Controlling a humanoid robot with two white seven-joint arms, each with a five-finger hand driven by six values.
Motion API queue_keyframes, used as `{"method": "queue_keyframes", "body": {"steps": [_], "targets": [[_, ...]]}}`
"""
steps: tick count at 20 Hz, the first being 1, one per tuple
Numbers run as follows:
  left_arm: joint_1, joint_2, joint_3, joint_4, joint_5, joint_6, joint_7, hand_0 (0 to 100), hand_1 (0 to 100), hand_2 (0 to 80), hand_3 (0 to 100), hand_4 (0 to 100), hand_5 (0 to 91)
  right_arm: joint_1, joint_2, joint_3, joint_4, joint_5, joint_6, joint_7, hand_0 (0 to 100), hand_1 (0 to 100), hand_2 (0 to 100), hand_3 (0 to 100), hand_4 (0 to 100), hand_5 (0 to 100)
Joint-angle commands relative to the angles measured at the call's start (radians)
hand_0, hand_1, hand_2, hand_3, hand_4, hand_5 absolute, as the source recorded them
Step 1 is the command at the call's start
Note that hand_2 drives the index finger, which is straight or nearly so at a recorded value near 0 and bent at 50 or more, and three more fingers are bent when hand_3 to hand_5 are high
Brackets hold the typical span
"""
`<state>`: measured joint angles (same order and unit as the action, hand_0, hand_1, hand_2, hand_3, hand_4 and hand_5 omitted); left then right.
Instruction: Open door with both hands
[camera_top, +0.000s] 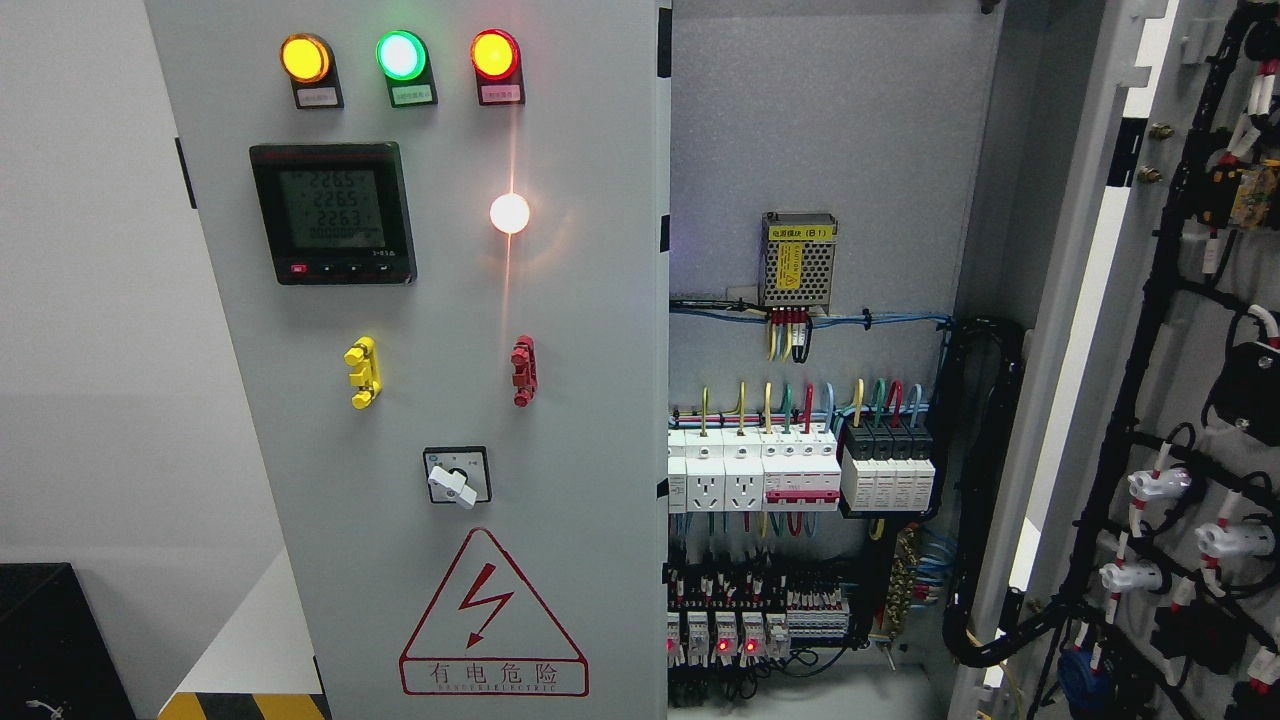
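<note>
We see the right door (1160, 400) closest to us, swung wide open at the right edge, so its back side faces us. Black wires (1150, 330) run down it, and small white plugs (1160, 485) sit on them.

We cannot see either of our hands, so we cannot tell if they are open or closed, and we have no hand to place things by. We use the sides of our view.

The left door (420, 400) is closed and fills the left and middle. At its top sit three round lights in a row: a yellow light (305, 58), a green light (401, 55) and a red light (494, 54). All three glow. Below them is a black screen (333, 213) with numbers on it. Just right of the screen, a white light (509, 213) shines very bright. Lower down are a yellow handle (361, 372) and a red handle (522, 370), well apart. Under them is a white knob (456, 477). Near the bottom is a red triangle sign (493, 620) with a lightning bolt.

Between the two doors we look into the box. A metal case (798, 260) hangs on the grey back wall (820, 120). Below it sits a row of white switches (755, 470) with coloured wires going in at the top.
</note>
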<state>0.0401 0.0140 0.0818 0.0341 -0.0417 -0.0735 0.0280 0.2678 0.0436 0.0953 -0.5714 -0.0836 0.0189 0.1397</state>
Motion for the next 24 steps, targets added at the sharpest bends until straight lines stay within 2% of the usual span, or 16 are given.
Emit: {"method": "queue_keyframes", "body": {"steps": [1,10,13,19,24], "targets": [[0.001,-0.017,0.039,0.027,0.000,-0.009,0.030,0,0,0.0,0,0,0.0,0.074,-0.034,-0.005,-0.362,-0.005,0.000,-0.005,19,0,0,0,0,0],[0.001,-0.038,0.039,0.013,0.008,-0.011,0.010,0,0,0.0,0,0,0.0,0.195,-0.045,0.003,-0.813,-0.007,-0.042,-0.005,19,0,0,0,0,0],[0.000,-0.054,0.039,0.007,0.008,-0.011,0.010,0,0,0.0,0,0,0.0,0.202,-0.056,0.000,-0.965,-0.007,-0.042,-0.005,19,0,0,0,0,0],[0.000,-0.063,0.039,0.000,0.008,-0.011,0.010,0,0,0.0,0,0,0.0,0.203,-0.099,0.007,-1.195,-0.007,-0.043,-0.008,19,0,0,0,0,0],[-0.002,-0.078,0.039,0.000,0.009,-0.011,0.010,0,0,0.0,0,0,0.0,0.217,-0.105,0.023,-1.343,-0.007,-0.043,-0.006,19,0,0,0,0,0]]}}
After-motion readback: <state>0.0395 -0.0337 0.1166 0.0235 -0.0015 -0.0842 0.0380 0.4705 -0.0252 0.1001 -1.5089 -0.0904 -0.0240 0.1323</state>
